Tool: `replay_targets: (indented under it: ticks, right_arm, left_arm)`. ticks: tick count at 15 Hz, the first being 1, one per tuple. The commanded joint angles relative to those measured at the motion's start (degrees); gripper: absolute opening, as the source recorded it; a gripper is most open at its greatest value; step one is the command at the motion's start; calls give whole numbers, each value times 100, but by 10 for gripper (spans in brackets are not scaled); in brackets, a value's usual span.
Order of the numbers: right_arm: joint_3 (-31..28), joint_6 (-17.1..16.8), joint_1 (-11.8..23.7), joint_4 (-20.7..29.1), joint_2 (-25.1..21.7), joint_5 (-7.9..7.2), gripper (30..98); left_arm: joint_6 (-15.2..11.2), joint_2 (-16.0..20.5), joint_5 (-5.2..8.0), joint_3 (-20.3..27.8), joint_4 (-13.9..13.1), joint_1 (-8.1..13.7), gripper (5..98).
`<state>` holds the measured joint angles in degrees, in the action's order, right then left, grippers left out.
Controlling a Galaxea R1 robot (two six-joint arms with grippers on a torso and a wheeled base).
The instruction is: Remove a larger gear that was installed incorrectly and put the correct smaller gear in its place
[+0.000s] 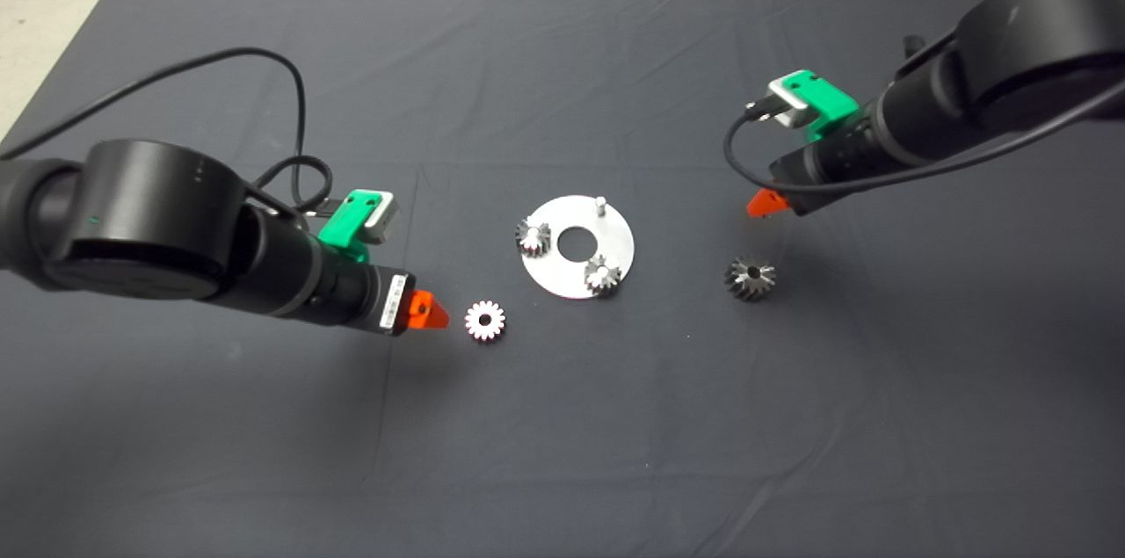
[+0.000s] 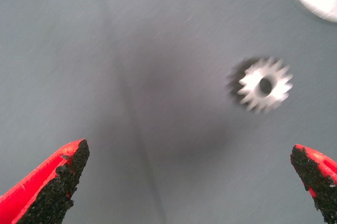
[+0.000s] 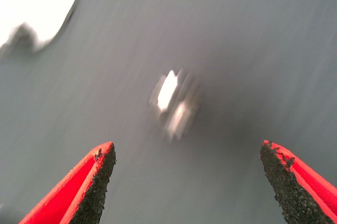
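Larger gear [image 1: 750, 278] lies on the dark mat [image 1: 562, 435], well right of the round plate [image 1: 615, 235], apart from everything. Right tool [image 3: 188, 182] hovers above it, fingers spread, empty. Left tool [image 2: 189, 184], likewise spread and empty, hangs just left of the smaller gear [image 1: 484, 320], which rests flat on the mat, near the plate's lower left. Plate carries two small gears [image 1: 533, 236] and one bare pin [image 1: 600, 205]. Pale floor [image 1: 53, 4] borders the mat beyond the plate.
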<state>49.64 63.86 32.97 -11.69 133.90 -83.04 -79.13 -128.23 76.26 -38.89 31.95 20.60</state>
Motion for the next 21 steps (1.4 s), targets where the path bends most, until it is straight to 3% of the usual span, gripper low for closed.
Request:
replay_targets:
  ticks: [1,4,6,7,9,12,13,14,16,17,19,20,21]
  right_arm:
    - [-1797,654,1340,2197,-900,-19,728]
    - [-2370,936,1362,2206,-1403,-10,781]
    - [-2452,936,1362,2197,-1451,-10,831]
    - [-2469,936,1362,2197,-1437,-10,832]
    - [-2469,936,1368,2204,-1432,-19,871]
    - [-2462,936,1370,2214,-1406,-19,911]
    - [-2452,936,1370,2223,-1405,-19,924]
    - [-2434,936,1370,2223,-1405,-19,924]
    - [-2434,936,1370,2223,-1397,-19,950]
    - [-2416,936,1370,2223,-1402,-19,967]
    - [-2425,936,1370,2214,-1311,-19,977]
    - [-2416,936,1370,2214,-1309,-19,977]
    - [-2408,936,1370,2214,-1300,-19,977]
  left_arm:
    - [-76,-137,11,-347,241,-126,982]
    - [-76,-199,11,-574,390,-226,982]
    - [-145,-226,2,-574,426,-249,982]
    - [-234,-247,11,-518,574,-262,982]
    - [-380,-357,71,-253,912,-337,982]
    - [-812,-384,151,284,1274,-346,982]
    - [-972,-384,221,462,1505,-407,982]
    - [-1110,-404,400,658,1787,-539,982]
    - [-1184,-616,933,892,2224,-791,982]
    - [-1184,-741,1116,902,2254,-867,982]
    - [-1210,-885,1145,902,2320,-915,982]
    - [-1278,-902,1154,893,2549,-958,982]
    - [-1351,-912,1171,902,2890,-1173,982]
